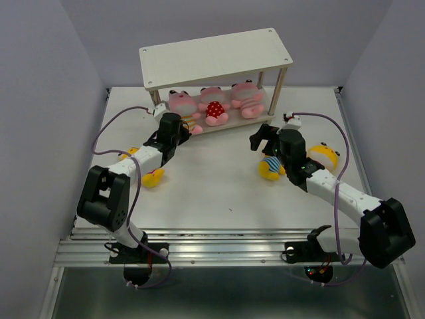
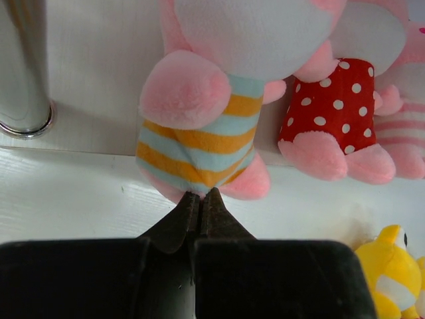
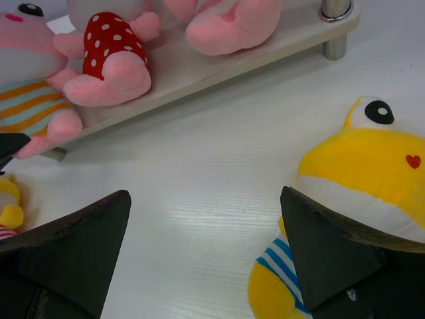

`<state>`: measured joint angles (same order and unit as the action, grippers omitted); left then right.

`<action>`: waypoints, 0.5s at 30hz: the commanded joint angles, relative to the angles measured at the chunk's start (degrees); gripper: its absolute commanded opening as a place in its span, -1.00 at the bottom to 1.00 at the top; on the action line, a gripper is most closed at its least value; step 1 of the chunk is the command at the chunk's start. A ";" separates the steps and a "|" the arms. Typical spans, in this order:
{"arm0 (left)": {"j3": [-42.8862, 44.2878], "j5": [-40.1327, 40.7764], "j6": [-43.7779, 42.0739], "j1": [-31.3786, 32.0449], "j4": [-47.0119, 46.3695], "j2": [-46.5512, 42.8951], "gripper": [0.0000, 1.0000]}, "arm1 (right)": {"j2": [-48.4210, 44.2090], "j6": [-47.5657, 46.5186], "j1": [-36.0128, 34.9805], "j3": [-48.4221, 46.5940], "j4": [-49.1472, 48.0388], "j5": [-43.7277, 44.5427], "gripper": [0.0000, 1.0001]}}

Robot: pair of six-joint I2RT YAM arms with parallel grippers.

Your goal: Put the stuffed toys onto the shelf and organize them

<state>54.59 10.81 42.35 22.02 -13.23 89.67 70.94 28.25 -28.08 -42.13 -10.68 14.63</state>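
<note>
We saw the shelf (image 1: 216, 56) at the far side of the table (image 1: 219, 199). Its long axis ran left to right, with the right end turned slightly farther away. Three pink toys lay side by side on its lower board, each with its long axis across the board, head toward the back and feet toward the arms. The orange-striped toy (image 2: 199, 143) was at the left, the polka-dot toy (image 2: 322, 100) in the middle and the pink-striped toy (image 1: 247, 100) at the right. From above, the upper board left their heads in view, but the left wrist view cut off all three faces.

The left gripper (image 2: 201, 194) was clenched on the shirt hem of the orange-striped toy between its feet. The right gripper (image 3: 204, 194) was spread wide and held nothing, well above bare table in front of the shelf.

The yellow toys lay on the table. The blue-striped yellow toy (image 3: 358, 179) was just beside one finger of the right gripper, head toward the shelf, with that finger and the frame edge cutting off its lower body. Beyond the right arm, the second yellow toy (image 1: 325, 156) showed little but its face. The third yellow toy (image 1: 153, 177) lay mostly under the left forearm. We could not tell which way either of these two pointed.
</note>
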 commanded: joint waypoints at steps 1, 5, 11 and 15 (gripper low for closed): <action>2.80 1.93 0.80 -0.40 -0.83 0.07 -0.89 | -0.27 -0.83 0.48 -0.85 -1.63 1.10 1.00; 2.89 1.85 0.98 -0.49 -0.57 0.33 -0.51 | -0.01 -0.83 0.48 -0.85 -1.54 1.01 1.00; 2.63 2.02 1.42 -0.49 -0.30 -0.55 -0.28 | -0.01 -0.92 0.48 -0.85 -1.54 0.92 1.00; 2.54 2.02 1.51 -0.40 -0.04 -1.77 -0.19 | -0.27 -0.83 0.48 -0.85 -1.54 0.40 1.00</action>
<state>54.92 11.86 43.81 22.02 -12.93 90.19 70.96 28.25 -28.08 -42.13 -10.66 14.61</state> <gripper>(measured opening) 0.396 0.998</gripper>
